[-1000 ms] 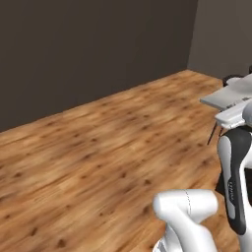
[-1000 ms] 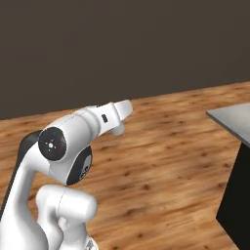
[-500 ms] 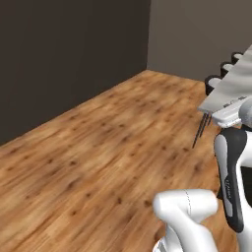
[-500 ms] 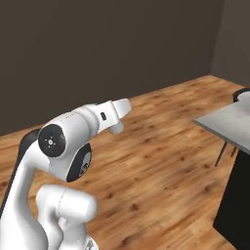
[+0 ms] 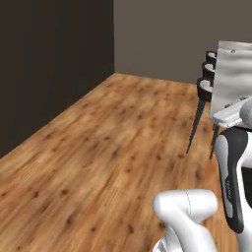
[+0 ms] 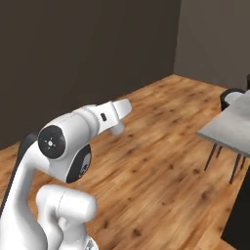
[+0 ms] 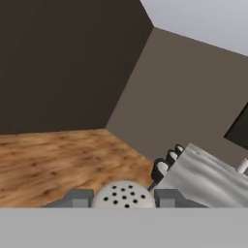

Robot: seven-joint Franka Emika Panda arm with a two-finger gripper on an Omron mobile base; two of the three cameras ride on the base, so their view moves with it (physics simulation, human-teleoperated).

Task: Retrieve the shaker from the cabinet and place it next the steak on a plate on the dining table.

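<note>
The whole outlook has swung since a moment ago, so the base is turning: the plank-grained wooden floor slides aside and the grey-white veined marble surface draws nearer, with dark round-backed chairs beside it. Delivery is under way. The tool is clamped on the small pale dome-capped shaker, its cap perforated.

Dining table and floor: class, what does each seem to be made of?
Dining table: probably polished marble, since its pale grey top shows darker veins. Floor: likely varnished wood planks, brown with grain, knots and a soft sheen.
</note>
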